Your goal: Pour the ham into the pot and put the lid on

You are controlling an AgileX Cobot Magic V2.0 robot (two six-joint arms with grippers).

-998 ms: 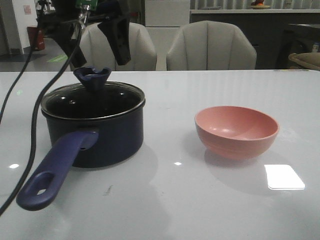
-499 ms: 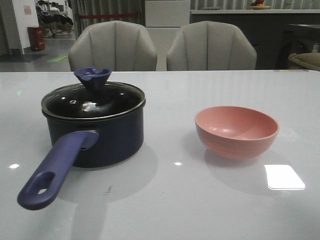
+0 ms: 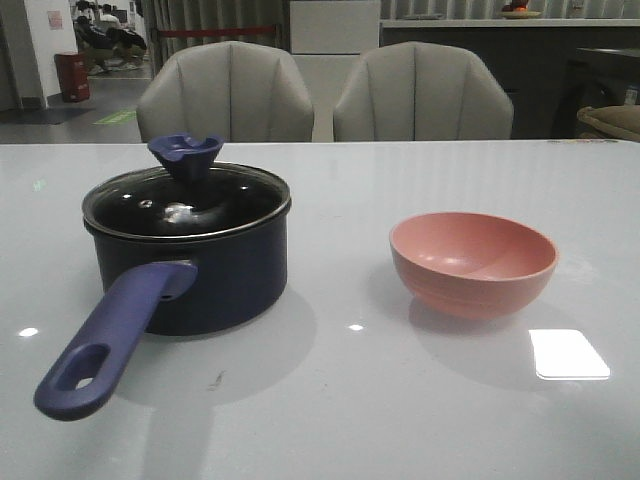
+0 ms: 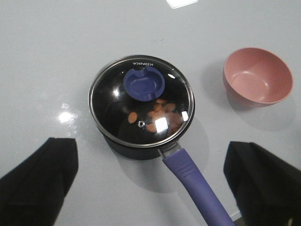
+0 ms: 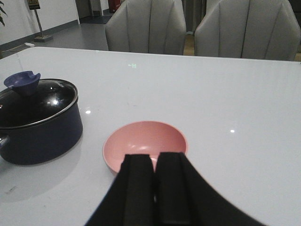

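The dark navy pot (image 3: 190, 270) stands at the left of the table with its purple-blue handle (image 3: 110, 335) toward the front. The glass lid (image 3: 185, 200) with its blue knob (image 3: 186, 155) sits on it. In the left wrist view the ham (image 4: 160, 115) shows as orange-pink chunks through the lid (image 4: 141, 101). My left gripper (image 4: 150, 181) is open and empty, high above the pot (image 4: 141, 141). My right gripper (image 5: 154, 165) is shut and empty, well back from the pink bowl (image 5: 145, 143). Neither gripper shows in the front view.
The empty salmon-pink bowl (image 3: 472, 262) stands at the right of the table; it also shows in the left wrist view (image 4: 257, 75). Two grey chairs (image 3: 325, 92) stand behind the table's far edge. A bright light patch (image 3: 568, 353) lies at the front right.
My left gripper, over the lid's knob a second ago, has risen out of the front view. The lid stays on the pot. Nothing has moved in the last half second.
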